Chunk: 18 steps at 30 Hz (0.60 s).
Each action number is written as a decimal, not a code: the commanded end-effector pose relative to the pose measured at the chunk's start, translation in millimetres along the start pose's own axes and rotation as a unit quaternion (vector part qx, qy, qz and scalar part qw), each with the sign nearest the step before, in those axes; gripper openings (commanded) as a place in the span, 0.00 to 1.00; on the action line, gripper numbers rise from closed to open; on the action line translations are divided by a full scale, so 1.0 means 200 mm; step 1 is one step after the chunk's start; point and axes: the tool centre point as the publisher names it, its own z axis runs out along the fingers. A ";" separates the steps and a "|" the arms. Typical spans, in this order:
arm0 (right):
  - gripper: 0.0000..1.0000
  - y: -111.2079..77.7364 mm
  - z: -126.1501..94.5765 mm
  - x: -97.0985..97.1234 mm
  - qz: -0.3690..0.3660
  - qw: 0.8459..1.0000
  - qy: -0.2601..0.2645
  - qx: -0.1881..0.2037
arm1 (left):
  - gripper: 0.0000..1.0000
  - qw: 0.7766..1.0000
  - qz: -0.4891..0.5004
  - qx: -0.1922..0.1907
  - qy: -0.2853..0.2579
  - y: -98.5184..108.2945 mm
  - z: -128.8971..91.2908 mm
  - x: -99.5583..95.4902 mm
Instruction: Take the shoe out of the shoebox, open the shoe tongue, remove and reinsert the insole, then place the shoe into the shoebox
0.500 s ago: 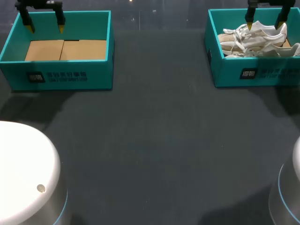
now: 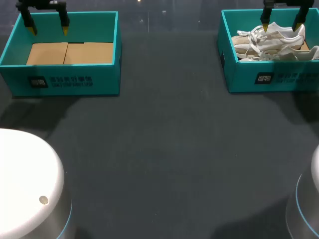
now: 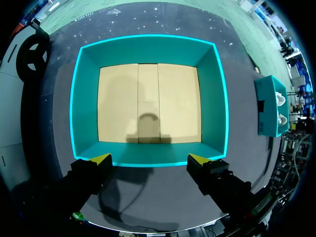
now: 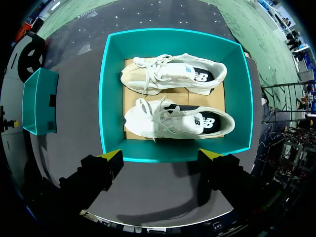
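A teal shoebox (image 2: 238, 74) stands at the table's far right with two white shoes (image 2: 269, 42) lying side by side in it. My right gripper (image 2: 282, 22) hangs open above that box. In the right wrist view the shoebox (image 4: 112, 103) lies ahead of the open gripper (image 4: 163, 158), both shoes (image 4: 177, 121) flat on its cardboard floor with laces loose. A second teal box (image 2: 75, 82) at the far left holds only a cardboard floor. My left gripper (image 2: 48, 25) hovers open over it. The left wrist view shows this empty box (image 3: 86, 98) ahead of the open gripper (image 3: 149, 159).
The dark table top (image 2: 164, 149) stretches between and in front of the two boxes. The rounded white arm bases (image 2: 25, 184) sit at the near left and near right corners.
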 end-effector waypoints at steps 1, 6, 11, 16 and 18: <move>1.00 0.00 0.00 0.00 0.000 1.000 0.000 0.000 | 1.00 1.000 0.000 0.000 0.000 0.00 0.00 0.00; 1.00 0.00 0.02 -0.04 -0.002 1.000 -0.019 -0.001 | 1.00 1.000 0.000 0.000 0.000 0.00 0.00 0.00; 1.00 -0.02 0.04 -0.17 0.004 1.000 -0.027 -0.007 | 1.00 1.000 0.000 0.000 0.000 0.00 0.00 0.00; 1.00 -0.03 0.08 -0.31 0.017 0.999 -0.035 -0.008 | 1.00 1.000 0.000 0.000 0.000 0.00 0.00 0.00; 1.00 -0.02 0.10 -0.36 0.022 0.999 -0.040 -0.009 | 1.00 1.000 0.000 0.000 0.000 0.00 0.00 0.00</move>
